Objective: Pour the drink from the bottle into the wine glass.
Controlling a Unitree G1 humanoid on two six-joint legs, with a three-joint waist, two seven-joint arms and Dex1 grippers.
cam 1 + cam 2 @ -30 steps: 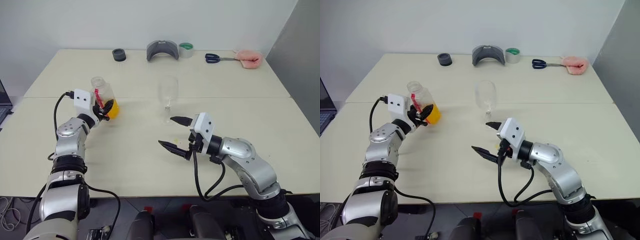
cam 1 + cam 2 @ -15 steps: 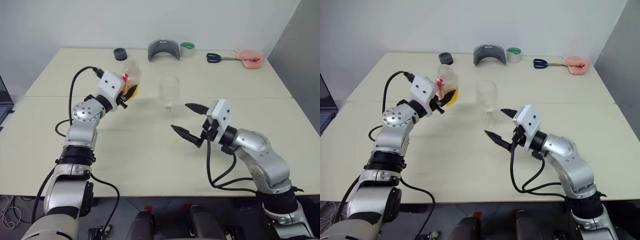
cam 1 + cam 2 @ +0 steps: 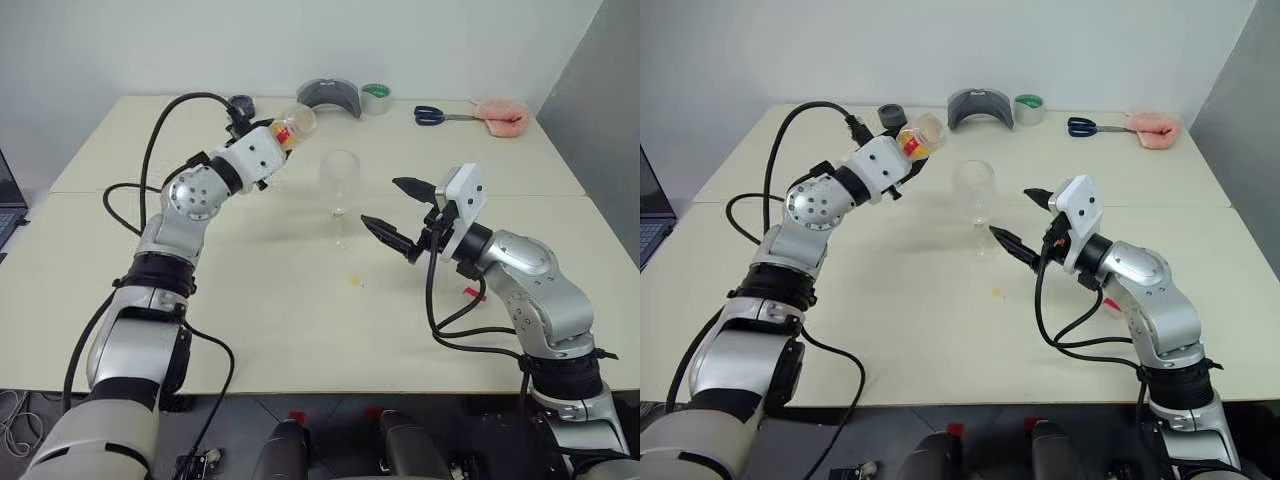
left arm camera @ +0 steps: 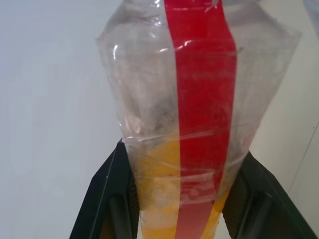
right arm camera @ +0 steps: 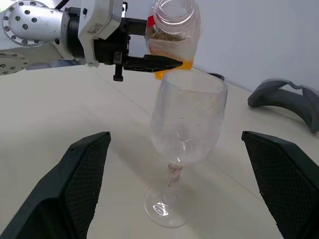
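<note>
Left gripper (image 5: pixel 149 62) is clamping its jaws on the bottle (image 3: pixel 917 136), holding it lifted off the surface (image 3: pixel 280 320) and tipped, its open mouth pointing toward the wine glass (image 3: pixel 340 196), no cap on it. The drink (image 4: pixel 164 199) is sitting in the bottom part of the bottle, orange-yellow, nothing reaching the mouth. Wine glass is standing upright on the surface, just beside the bottle, looking empty. Right gripper (image 3: pixel 398 212) is hovering near the glass stem with jaws spread wide, holding nothing, one finger on each side of the foot in the right wrist view but apart from it. Step in hand, judging by this: bringing the bottle over the glass, pour not yet begun. Next move probably calls for getting the mouth above the bowl rim and tilting further; right jaws may need to steady the stem first, glass looking easy to knock over. Label: red vertical strip (image 4: pixel 202 99) on the bottle, no readable writing. Small yellowish spot (image 3: pixel 353 281) on the surface near the glass, possibly a drip.
</note>
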